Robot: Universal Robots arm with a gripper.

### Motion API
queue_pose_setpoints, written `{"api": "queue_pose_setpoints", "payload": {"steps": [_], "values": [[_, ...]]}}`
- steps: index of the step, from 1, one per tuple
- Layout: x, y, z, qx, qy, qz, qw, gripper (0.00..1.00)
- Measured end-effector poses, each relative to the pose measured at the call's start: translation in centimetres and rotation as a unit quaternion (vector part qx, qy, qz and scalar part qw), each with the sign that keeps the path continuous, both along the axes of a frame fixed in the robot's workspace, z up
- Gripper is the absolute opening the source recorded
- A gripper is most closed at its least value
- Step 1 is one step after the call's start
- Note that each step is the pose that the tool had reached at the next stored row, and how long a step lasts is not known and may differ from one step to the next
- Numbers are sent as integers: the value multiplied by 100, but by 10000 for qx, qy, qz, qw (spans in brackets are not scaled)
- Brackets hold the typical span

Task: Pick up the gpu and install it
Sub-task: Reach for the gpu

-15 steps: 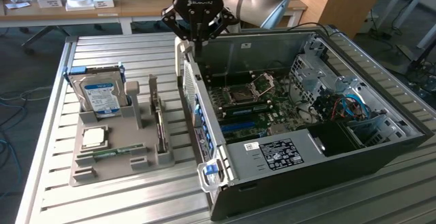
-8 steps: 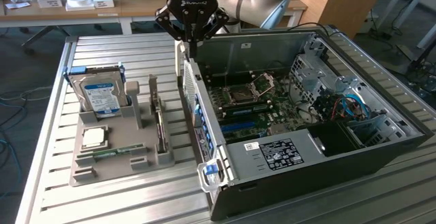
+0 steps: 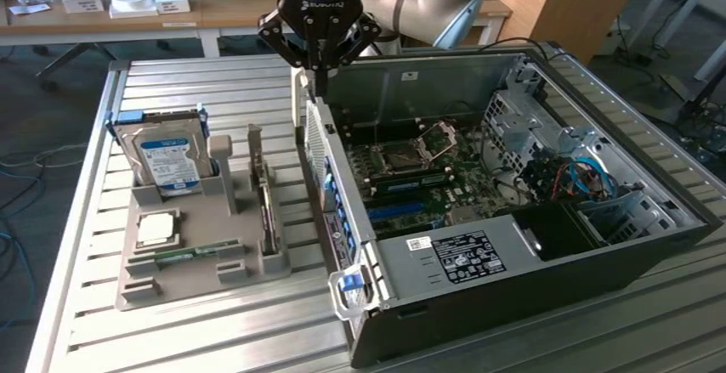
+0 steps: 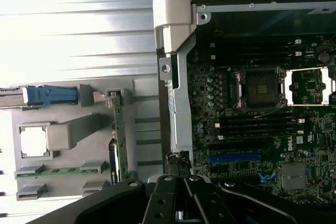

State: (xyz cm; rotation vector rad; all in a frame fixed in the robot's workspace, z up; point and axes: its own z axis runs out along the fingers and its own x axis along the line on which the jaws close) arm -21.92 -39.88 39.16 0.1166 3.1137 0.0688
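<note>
The gpu (image 3: 265, 207) stands on edge in a slot of the grey holder tray (image 3: 182, 284), its pale metal bracket at the far end. The wrist view shows the gpu (image 4: 118, 135) as a thin green edge in the holder. My gripper (image 3: 321, 74) hangs shut above the rear corner of the open computer case (image 3: 635, 245), to the exterior view's right of the gpu and well above it. Nothing is between its fingers. In the wrist view the gripper (image 4: 181, 200) sits over the case's rear wall, beside the motherboard (image 4: 252, 129).
A blue-labelled hard drive (image 3: 170, 156), a CPU (image 3: 156, 228) and a green RAM stick (image 3: 187, 254) also sit in the holder. A blue expansion slot (image 4: 233, 157) lies on the motherboard. The case's side walls rise around the board. A cluttered desk (image 3: 136, 8) stands behind.
</note>
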Motion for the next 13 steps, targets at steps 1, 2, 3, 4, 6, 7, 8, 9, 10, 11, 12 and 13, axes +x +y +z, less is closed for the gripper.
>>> {"api": "queue_pose_setpoints", "payload": {"steps": [1,2,3,4,6,7,8,9,10,11,12,13], "values": [[-2,0,0,0,0,0,10000,11],[-9,0,0,0,0,-1,10000,11],[-18,0,0,0,0,-1,10000,11],[-31,0,0,0,0,0,10000,11],[-66,0,0,0,0,0,10000,11],[-85,0,-1,0,0,0,10000,11],[-106,0,-1,0,0,0,10000,11],[-129,0,-2,0,0,0,10000,11],[-153,0,-2,0,0,-1,10000,11],[-181,0,-2,0,0,0,10000,11],[-207,0,-3,0,0,0,10000,11],[-238,0,-4,0,0,0,10000,11]]}}
